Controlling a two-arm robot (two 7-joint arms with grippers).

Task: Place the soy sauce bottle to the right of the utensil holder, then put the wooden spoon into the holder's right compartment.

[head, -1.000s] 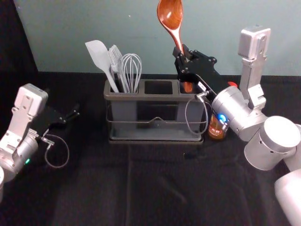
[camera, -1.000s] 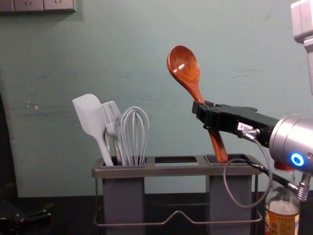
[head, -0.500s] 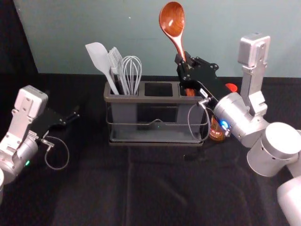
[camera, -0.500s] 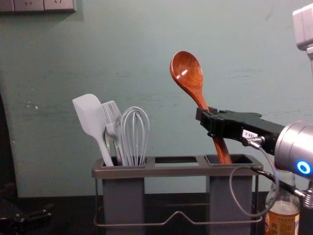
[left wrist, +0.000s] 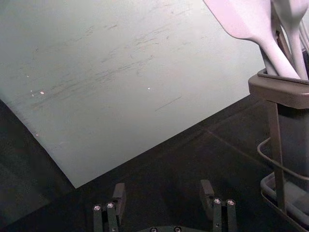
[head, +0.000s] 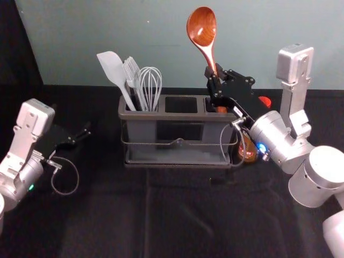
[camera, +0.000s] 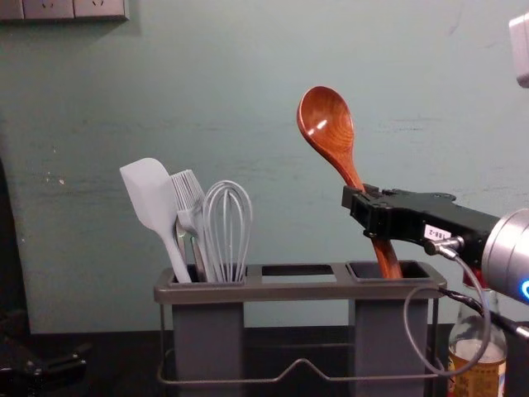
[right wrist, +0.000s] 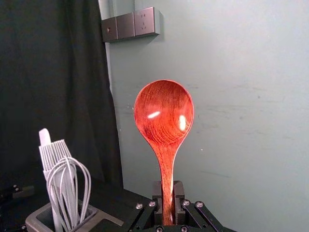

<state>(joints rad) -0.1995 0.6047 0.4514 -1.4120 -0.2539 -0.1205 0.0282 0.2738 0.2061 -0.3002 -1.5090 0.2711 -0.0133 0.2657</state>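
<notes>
"Where's the wooden spoon (camera: pixel 329 124)?"

"In the right end effector (camera: pixel 362 203), above the right compartment of the utensil holder (camera: pixel 289 291). Its fingers are closed on the handle, one on each side. The bowl is up and the spoon leans, bowl to the left of its lower end."

"Is the handle in the compartment?"

"Its lower end is at the opening. How deep it goes, I can't tell."

"And the soy sauce bottle (camera: pixel 479 379)?"

"Upright on the bench (head: pixel 177 215), just beside the holder's right end, partly hidden by the right arm and its cable. It has a red cap. I can't say whether it touches the holder."

"What's in the left compartment?"

"A pale spatula (camera: pixel 150 194), a fork (camera: pixel 188 194) and a whisk (camera: pixel 228 227), all with their heads up. The spatula tilts outward to the left."

"What about the left end effector (head: pixel 80 135)?"

"Parked low over the bench, well left of the holder. In its wrist view the fingers stand wide apart, with nothing between them."
</notes>
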